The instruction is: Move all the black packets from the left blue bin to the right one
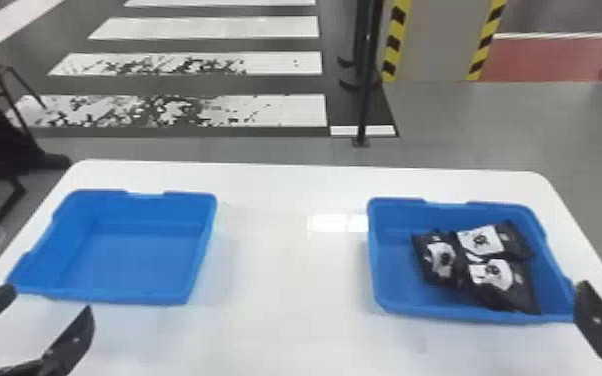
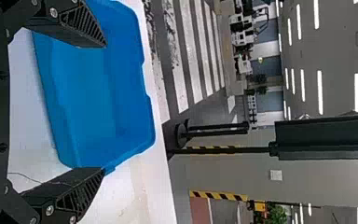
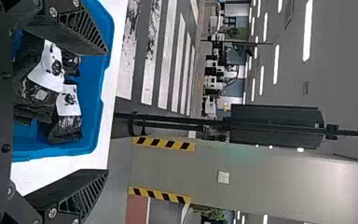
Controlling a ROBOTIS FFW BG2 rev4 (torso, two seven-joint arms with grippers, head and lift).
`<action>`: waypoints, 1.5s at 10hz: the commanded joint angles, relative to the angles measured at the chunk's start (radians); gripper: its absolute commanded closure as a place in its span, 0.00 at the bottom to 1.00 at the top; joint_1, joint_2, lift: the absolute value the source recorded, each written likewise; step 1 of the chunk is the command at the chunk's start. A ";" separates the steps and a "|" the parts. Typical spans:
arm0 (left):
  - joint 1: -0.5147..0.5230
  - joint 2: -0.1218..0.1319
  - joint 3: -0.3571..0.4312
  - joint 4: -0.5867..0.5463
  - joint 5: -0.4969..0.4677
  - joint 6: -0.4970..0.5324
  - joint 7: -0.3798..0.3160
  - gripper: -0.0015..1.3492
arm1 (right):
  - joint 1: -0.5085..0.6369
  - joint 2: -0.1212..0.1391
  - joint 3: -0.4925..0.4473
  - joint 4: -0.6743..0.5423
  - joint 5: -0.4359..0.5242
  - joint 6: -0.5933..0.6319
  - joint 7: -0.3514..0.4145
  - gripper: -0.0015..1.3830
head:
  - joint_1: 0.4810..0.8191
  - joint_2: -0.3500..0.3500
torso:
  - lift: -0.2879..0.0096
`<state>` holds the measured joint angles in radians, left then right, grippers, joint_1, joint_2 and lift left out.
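so there's a white table up front, with a grey floor behind it painted in white crosswalk-style stripes, plus a thin black post standing past the table. left gripper is at the near side of the left blue bin, fingers spread well apart with nothing between them. that bin sits just ahead of it and it's totally empty, just bare blue floor and walls. right gripper is by the near outer corner of the right blue bin, and its wrist view has those fingers wide apart too, nothing held. the black packets are in that bin, ahead and inward of the right gripper: i count three, white labels showing, bunched up touching each other, one of them right up by the near wall.
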<state>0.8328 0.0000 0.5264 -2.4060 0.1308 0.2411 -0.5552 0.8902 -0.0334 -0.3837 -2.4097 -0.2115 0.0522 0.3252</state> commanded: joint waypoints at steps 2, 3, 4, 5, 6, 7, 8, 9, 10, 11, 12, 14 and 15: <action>0.007 -0.003 -0.006 0.046 0.009 -0.104 0.003 0.11 | 0.118 0.021 0.035 -0.078 -0.020 -0.015 0.000 0.10 | 0.63 0.59 | 0.46; 0.007 -0.003 -0.012 0.058 0.017 -0.118 0.009 0.11 | 0.138 0.026 0.053 -0.080 -0.032 -0.018 0.000 0.10 | 0.63 0.62 | 0.46; 0.007 -0.003 -0.030 0.061 0.021 -0.121 0.017 0.11 | 0.141 0.026 0.069 -0.070 -0.040 -0.018 0.000 0.10 | 0.63 0.65 | 0.46; -0.001 -0.003 -0.054 0.071 0.033 -0.128 0.029 0.11 | 0.131 0.026 0.079 -0.066 -0.042 -0.020 0.000 0.10 | 0.63 0.66 | 0.46; -0.013 -0.003 -0.074 0.078 0.045 -0.126 0.034 0.11 | 0.114 0.020 0.085 -0.056 -0.050 -0.028 0.002 0.10 | 0.63 0.66 | 0.46; -0.016 -0.003 -0.090 0.078 0.047 -0.114 0.037 0.11 | 0.104 0.012 0.099 -0.046 -0.064 -0.035 0.000 0.10 | 0.63 0.65 | 0.46; -0.016 -0.003 -0.104 0.083 0.059 -0.114 0.046 0.12 | 0.094 0.006 0.111 -0.041 -0.074 -0.040 0.002 0.10 | 0.63 0.63 | 0.46; -0.018 -0.003 -0.114 0.088 0.065 -0.114 0.051 0.11 | 0.087 0.003 0.120 -0.026 -0.082 -0.045 0.002 0.10 | 0.63 0.63 | 0.46; -0.023 -0.003 -0.126 0.088 0.065 -0.106 0.052 0.12 | 0.087 0.001 0.122 -0.026 -0.082 -0.047 0.002 0.10 | 0.63 0.63 | 0.46; -0.025 -0.003 -0.130 0.088 0.065 -0.101 0.052 0.12 | 0.087 0.000 0.122 -0.026 -0.084 -0.047 0.000 0.10 | 0.63 0.62 | 0.46; -0.028 -0.003 -0.134 0.088 0.067 -0.099 0.052 0.12 | 0.084 0.000 0.122 -0.026 -0.086 -0.045 0.002 0.10 | 0.63 0.61 | 0.46; -0.030 -0.003 -0.138 0.088 0.071 -0.096 0.052 0.12 | 0.082 -0.006 0.134 -0.026 -0.092 -0.047 0.000 0.10 | 0.63 0.60 | 0.46; -0.033 -0.003 -0.142 0.088 0.073 -0.096 0.052 0.12 | 0.082 -0.006 0.136 -0.026 -0.096 -0.045 0.002 0.10 | 0.63 0.61 | 0.46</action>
<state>0.8010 0.0000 0.3872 -2.3181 0.2023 0.1454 -0.5031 0.9721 -0.0398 -0.2485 -2.4361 -0.3056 0.0060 0.3260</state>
